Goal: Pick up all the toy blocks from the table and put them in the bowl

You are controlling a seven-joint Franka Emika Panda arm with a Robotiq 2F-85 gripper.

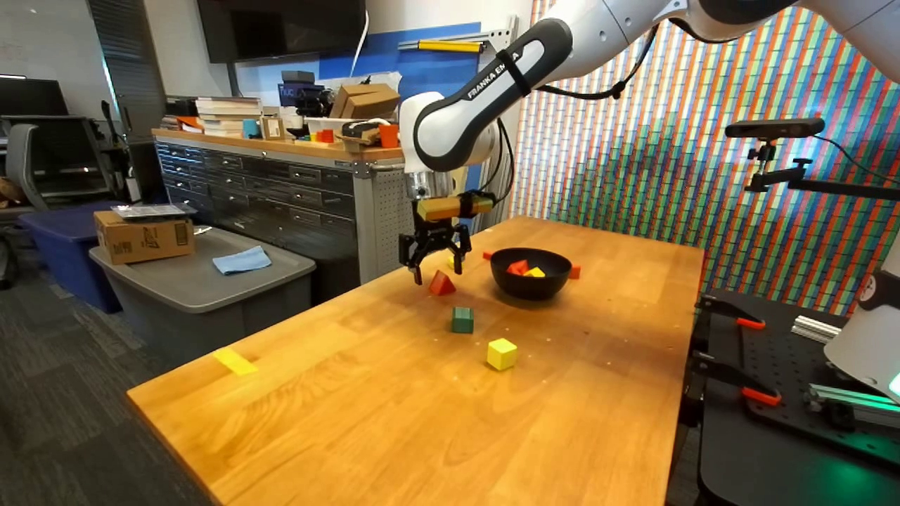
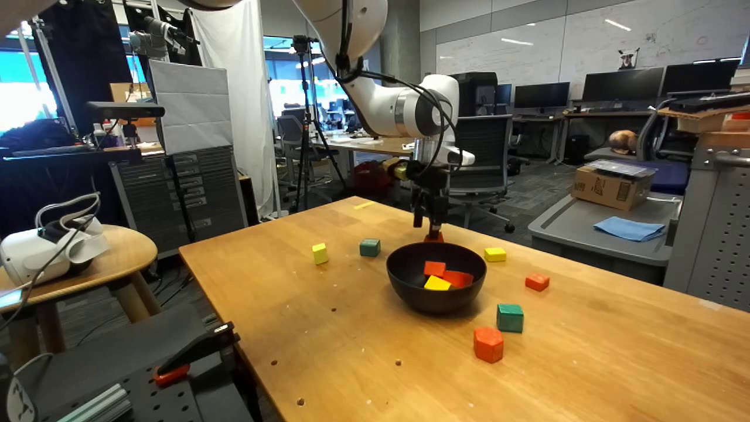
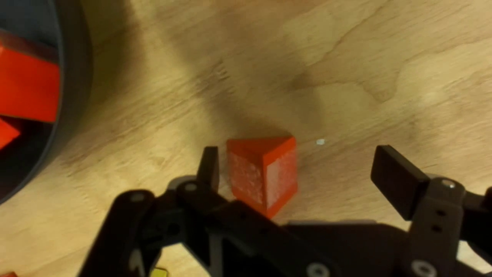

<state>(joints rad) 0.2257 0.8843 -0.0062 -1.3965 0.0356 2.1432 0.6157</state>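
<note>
Just below the hand (image 1: 438, 270), btwn its wide-spread jaws, we've got the red wedge (image 3: 263, 173) on the table (image 1: 394, 422), nothing gripped. Main worry: it's off-centre. The near fingertip (image 3: 208, 165) is just beside it, the far fingertip (image 3: 399, 181) well apart, so if we close as is, the near one'll prob. shove or twist it first. Hand height's hard to judge; going lower w/o re-centring, we could land on an edge. Sloped faces = poss. slip on the lift, esp. w/ a high grip. The bowl (image 3: 75, 77) is near, past the near fingertip; a big shift that way might bump its rim. The green block (image 1: 463, 320), outside the jaws, should be OK unless we swing wide.
</note>
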